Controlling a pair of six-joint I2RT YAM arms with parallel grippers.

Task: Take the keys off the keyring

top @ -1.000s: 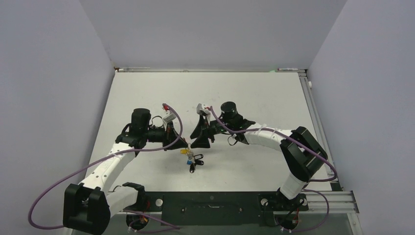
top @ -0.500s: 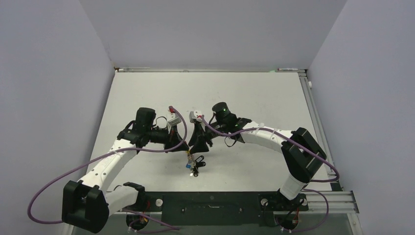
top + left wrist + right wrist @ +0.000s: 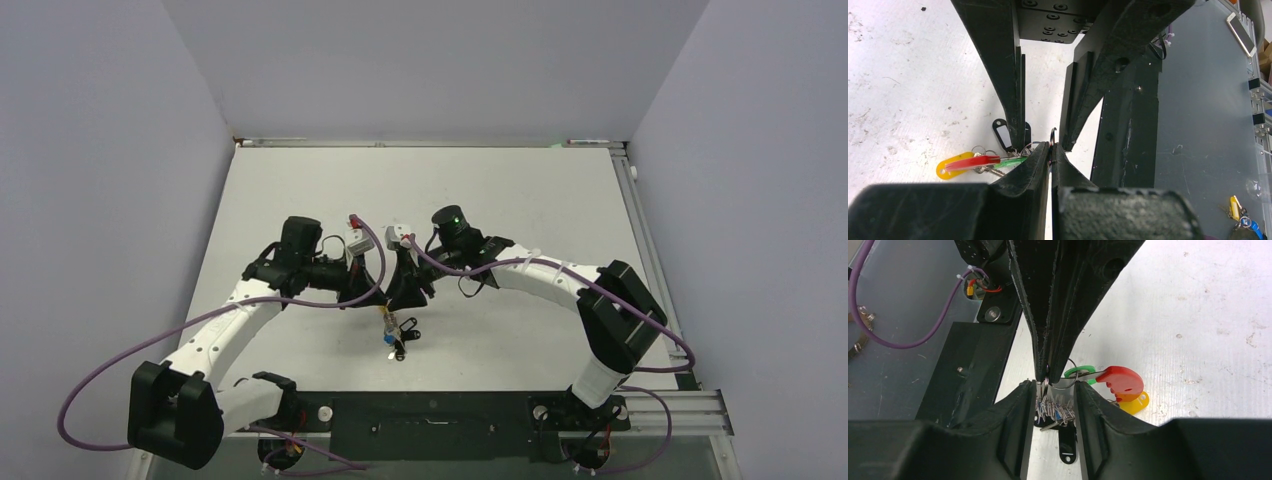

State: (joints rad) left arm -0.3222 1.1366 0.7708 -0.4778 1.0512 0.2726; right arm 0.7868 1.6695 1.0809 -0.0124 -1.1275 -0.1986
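The keys (image 3: 392, 332) are bunched under the two claws, near the middle of the desk's (image 3: 520, 190) near edge. The thin keyring (image 3: 1052, 136) is pinched by the clenched left claw (image 3: 1051, 150). The right claw (image 3: 1053, 390) is set around the keys, fingers apart; whether they are squeezed cannot be told. The far and side edges are well apart from the keys. The desk is white and scuffed. Grey walls (image 3: 420, 70) are seen on three sides.
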